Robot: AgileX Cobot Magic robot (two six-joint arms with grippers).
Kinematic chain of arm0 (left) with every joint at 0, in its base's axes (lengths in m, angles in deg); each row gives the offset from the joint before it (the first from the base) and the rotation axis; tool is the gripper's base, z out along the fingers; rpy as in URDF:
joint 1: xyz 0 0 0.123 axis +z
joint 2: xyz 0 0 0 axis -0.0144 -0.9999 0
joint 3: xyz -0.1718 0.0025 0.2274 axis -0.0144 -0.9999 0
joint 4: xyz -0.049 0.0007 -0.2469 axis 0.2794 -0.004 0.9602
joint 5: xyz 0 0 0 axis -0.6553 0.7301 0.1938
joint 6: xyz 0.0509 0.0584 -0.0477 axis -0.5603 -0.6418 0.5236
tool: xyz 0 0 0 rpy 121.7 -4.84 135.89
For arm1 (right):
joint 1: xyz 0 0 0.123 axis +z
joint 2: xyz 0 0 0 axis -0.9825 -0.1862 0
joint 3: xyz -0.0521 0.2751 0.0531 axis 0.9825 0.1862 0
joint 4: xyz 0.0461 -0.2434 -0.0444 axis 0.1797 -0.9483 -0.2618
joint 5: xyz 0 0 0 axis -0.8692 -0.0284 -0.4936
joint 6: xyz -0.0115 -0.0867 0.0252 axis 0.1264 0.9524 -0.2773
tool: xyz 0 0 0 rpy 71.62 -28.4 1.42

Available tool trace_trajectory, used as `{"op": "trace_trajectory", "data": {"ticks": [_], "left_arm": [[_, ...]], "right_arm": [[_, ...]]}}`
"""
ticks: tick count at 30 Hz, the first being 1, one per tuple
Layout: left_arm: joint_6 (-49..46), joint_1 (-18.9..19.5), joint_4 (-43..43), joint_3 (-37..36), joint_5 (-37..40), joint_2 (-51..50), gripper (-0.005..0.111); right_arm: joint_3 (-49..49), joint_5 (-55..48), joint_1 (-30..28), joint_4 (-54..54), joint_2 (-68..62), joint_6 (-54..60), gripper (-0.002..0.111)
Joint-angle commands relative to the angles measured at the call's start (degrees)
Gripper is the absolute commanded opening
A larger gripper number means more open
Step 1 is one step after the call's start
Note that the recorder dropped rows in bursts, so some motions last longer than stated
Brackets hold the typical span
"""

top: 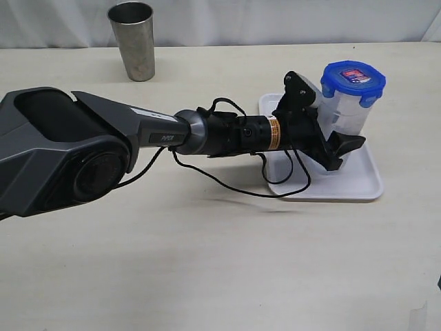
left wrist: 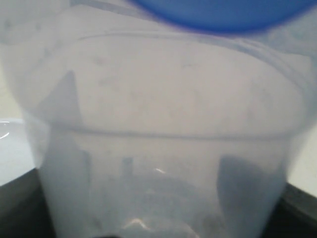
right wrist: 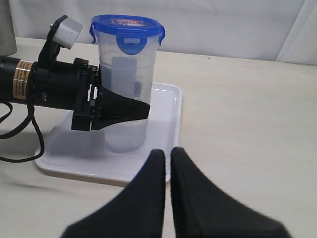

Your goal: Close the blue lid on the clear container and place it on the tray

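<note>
Left arm [top: 227, 134] bars tray [top: 358, 183] left edge; right edge open.

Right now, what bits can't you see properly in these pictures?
Left wrist view: the clear container fills the picture and is blurred; the blue lid is cut off by the edge.
Exterior view: the left gripper covers the container's base, and its far finger is hidden behind the container; the sticker has words too small to read.
Right wrist view: the steel cup is cut off by the edge.
</note>
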Motion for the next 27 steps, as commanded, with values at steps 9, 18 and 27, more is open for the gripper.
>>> {"op": "trace_trajectory", "data": {"ticks": [9, 18, 27], "left_arm": [[0.1, 0.6, 0.2, 0.7, 2.1, 0.5, 0.093], [0.1, 0.7, -0.2, 0.7, 2.1, 0.5, 0.093], [0.3, 1.2, -5.9, 0.7, 2.1, 0.5, 0.093]], "right_arm": [[0.1, 0.7, -0.2, 0.2, 0.2, 0.2, 0.004], [0.1, 0.7, -0.2, 0.2, 0.2, 0.2, 0.004], [0.1, 0.7, -0.2, 0.2, 0.2, 0.2, 0.004]]}}
